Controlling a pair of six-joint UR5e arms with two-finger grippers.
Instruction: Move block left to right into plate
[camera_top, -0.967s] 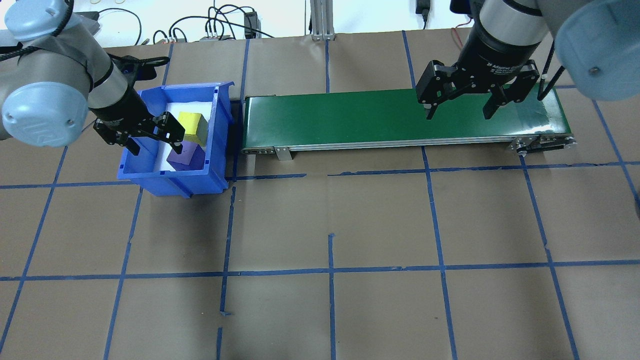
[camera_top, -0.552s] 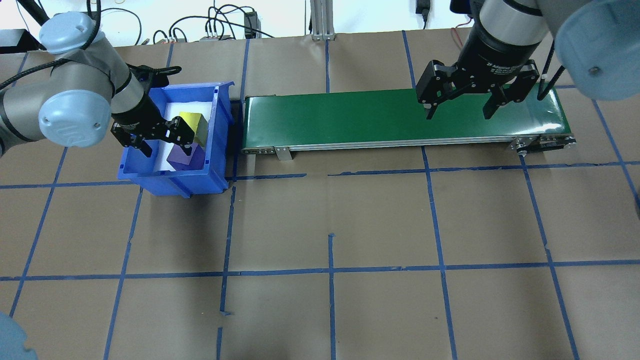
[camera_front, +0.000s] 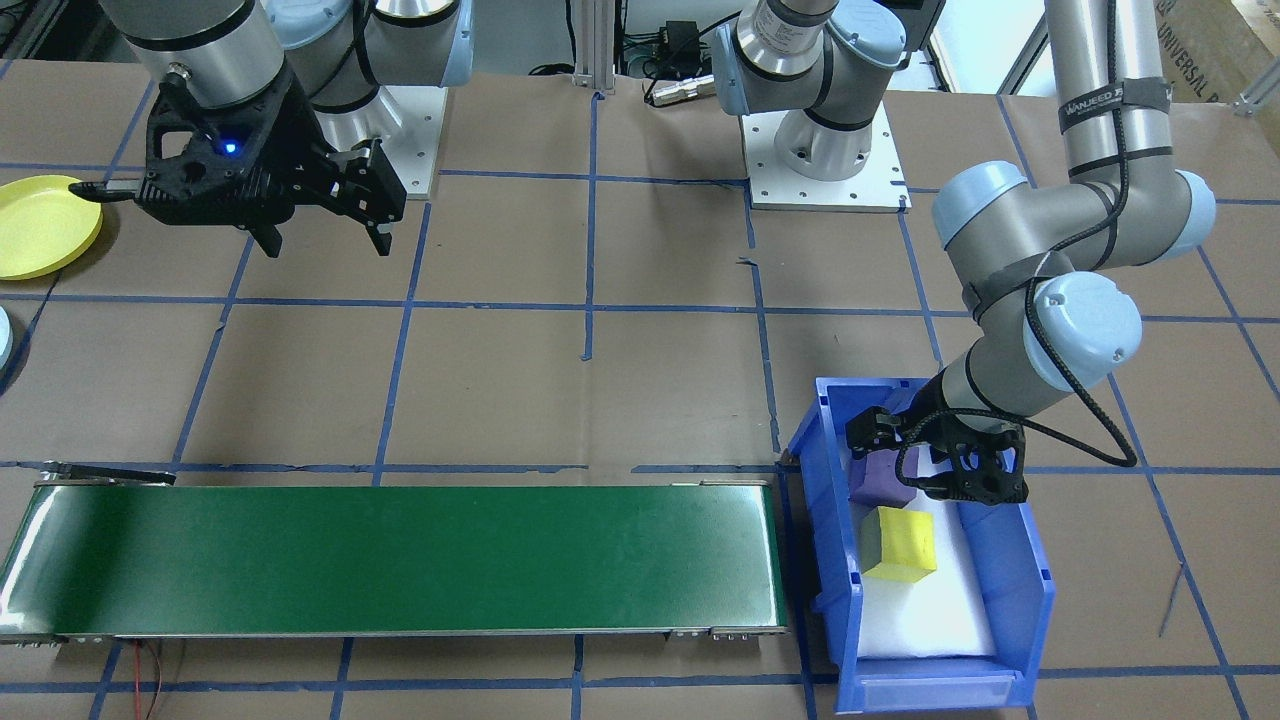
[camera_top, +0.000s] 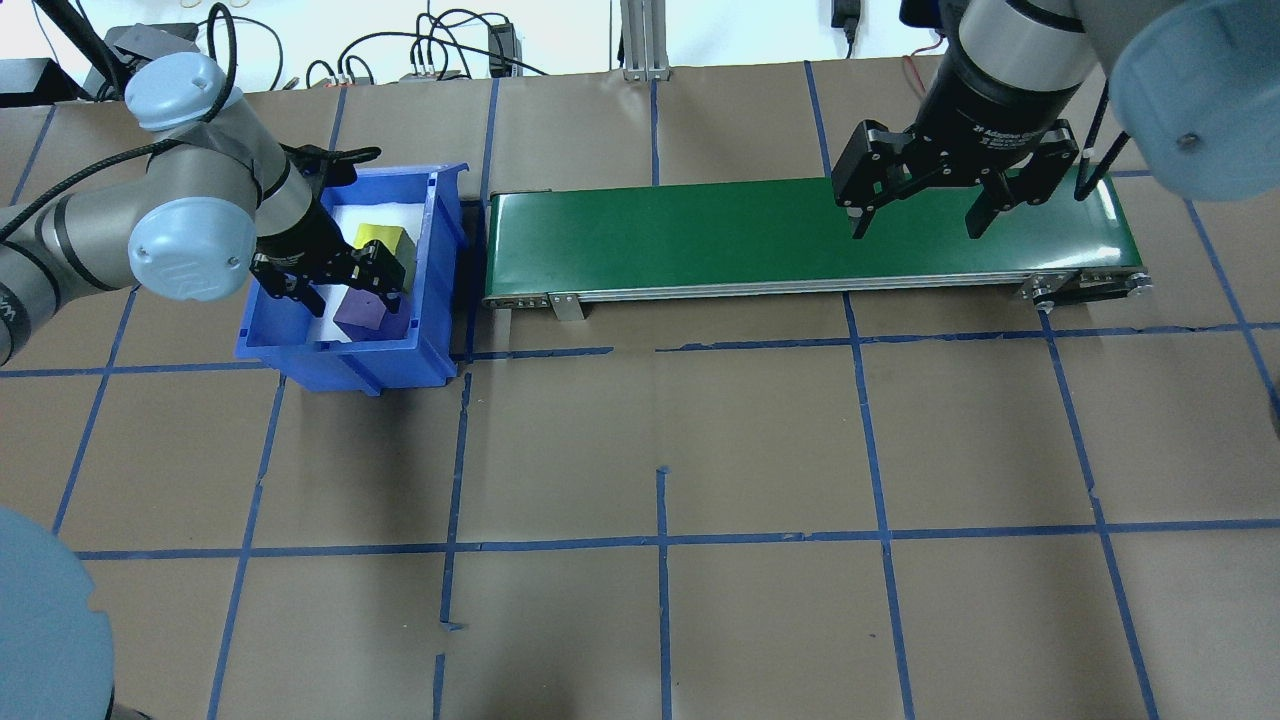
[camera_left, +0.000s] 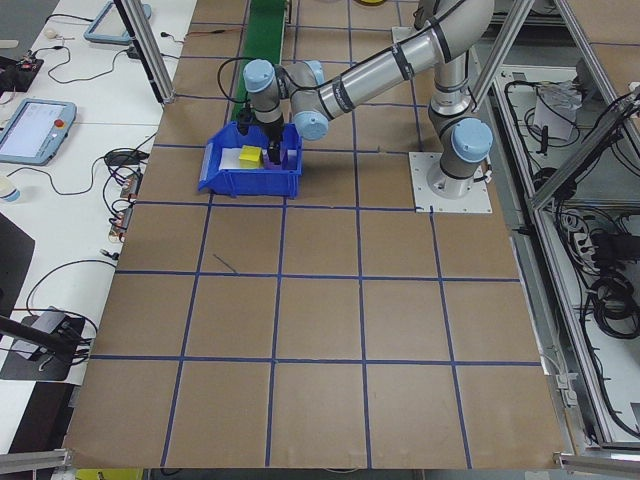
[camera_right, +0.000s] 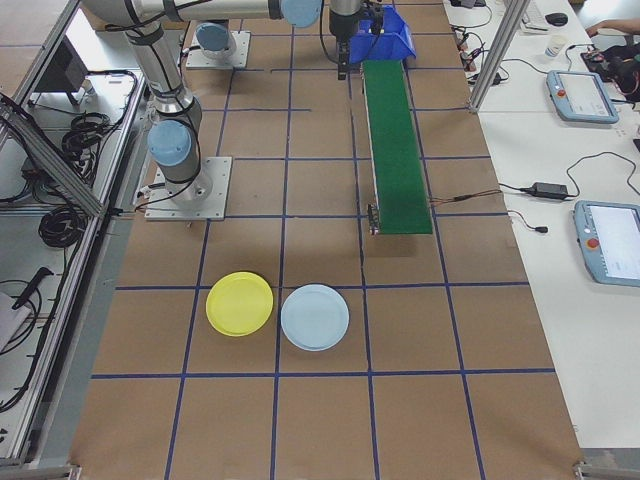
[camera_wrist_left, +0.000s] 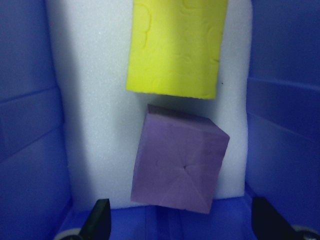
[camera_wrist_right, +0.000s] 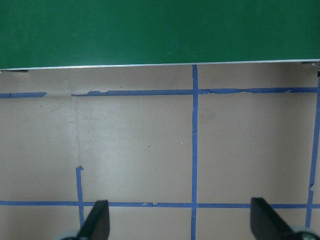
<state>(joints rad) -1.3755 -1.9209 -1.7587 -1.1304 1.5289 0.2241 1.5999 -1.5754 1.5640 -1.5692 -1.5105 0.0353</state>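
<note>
Your left gripper (camera_top: 333, 286), fingers spread, hangs inside the blue plastic bin (camera_top: 432, 260) at frame left, above the purple foam block (camera_top: 366, 314). Your right gripper (camera_top: 914, 215), spread and empty, sits upper right above the green conveyor belt (camera_top: 700, 235).

Silver arms, pale-blue joint caps, black cables, black right claw (camera_top: 915, 225).

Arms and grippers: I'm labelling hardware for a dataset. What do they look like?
Both arms are silver-grey tubes with pale blue joint caps. The left gripper and right gripper are black, two-fingered. A black cable runs along the left arm; the right wrist shows a blue light.
</note>
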